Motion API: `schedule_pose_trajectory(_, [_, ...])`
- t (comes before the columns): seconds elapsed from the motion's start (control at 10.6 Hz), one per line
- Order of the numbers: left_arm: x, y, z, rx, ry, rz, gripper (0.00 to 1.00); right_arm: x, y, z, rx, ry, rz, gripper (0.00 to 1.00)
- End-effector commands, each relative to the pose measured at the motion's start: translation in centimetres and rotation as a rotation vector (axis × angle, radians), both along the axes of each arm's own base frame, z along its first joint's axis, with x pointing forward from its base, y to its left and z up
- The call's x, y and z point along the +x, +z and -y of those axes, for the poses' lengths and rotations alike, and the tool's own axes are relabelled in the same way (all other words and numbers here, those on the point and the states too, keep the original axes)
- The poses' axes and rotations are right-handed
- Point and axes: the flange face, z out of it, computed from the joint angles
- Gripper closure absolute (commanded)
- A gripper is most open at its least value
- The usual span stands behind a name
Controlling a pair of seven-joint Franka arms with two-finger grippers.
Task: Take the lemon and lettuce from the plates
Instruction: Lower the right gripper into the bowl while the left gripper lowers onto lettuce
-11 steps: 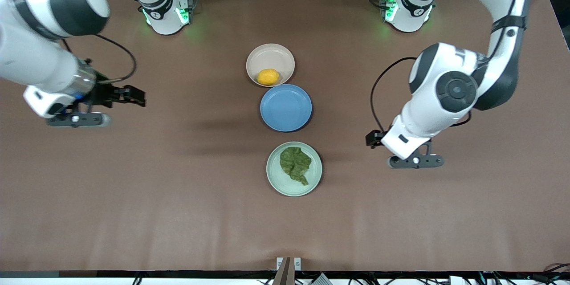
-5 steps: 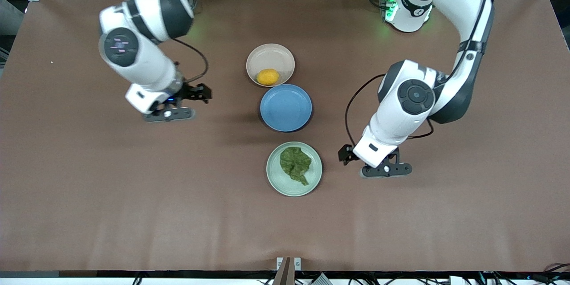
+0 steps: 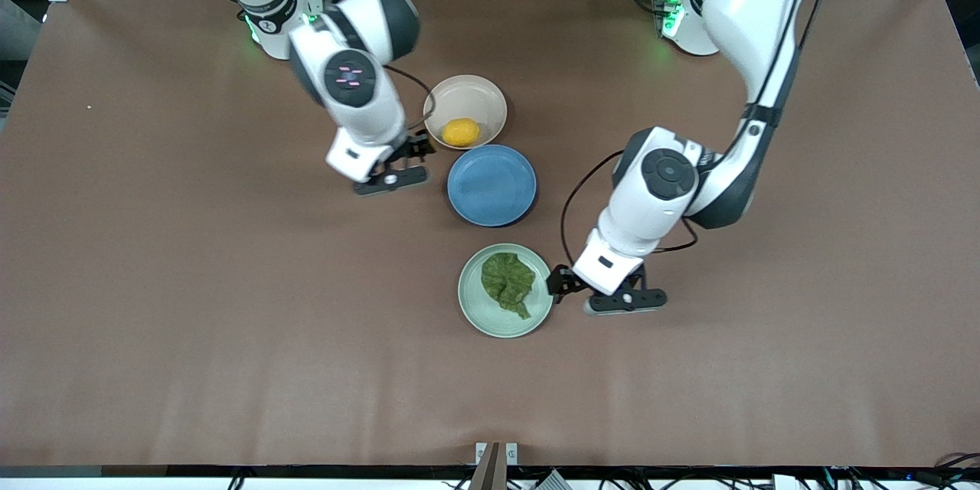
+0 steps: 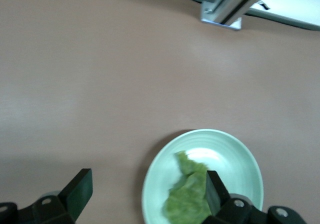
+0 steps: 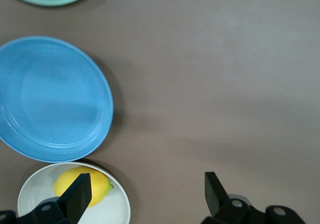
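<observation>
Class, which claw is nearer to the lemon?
Right. The right claw hangs beside the beige plate holding the lemon; the left claw is by the green plate.

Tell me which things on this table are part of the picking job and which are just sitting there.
Part of the job:
lemon on the beige plate
lettuce on the mint plate
right gripper, open, beside the beige plate
left gripper, open, at the mint plate's rim

Just sitting there:
blue plate, with nothing on it

Glossy white arm shells with dark grey joint caps are seen; black cables are looped at both wrists; green lights are lit at the bases.
</observation>
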Motion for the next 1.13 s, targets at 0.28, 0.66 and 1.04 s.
schedule_pose_trajectory(0.28, [-2.2,-8.4,6.5,-0.099,-0.018,0.097,0.00,-6.9,-8.5,-7.5,-0.078,0.056,0.032,0.00])
schedule_pose_trajectory(0.66, [-4.2,-11.6,9.1,-0.142,-0.017,0.112,0.00,-11.7,-11.9,-9.7,-0.098,0.100,0.040,0.00])
schedule_pose_trajectory(1.04, [-4.8,-13.3,9.3,-0.129,-0.021,0.094,0.00,-13.7,-13.2,-10.5,-0.115,0.108,0.045,0.00])
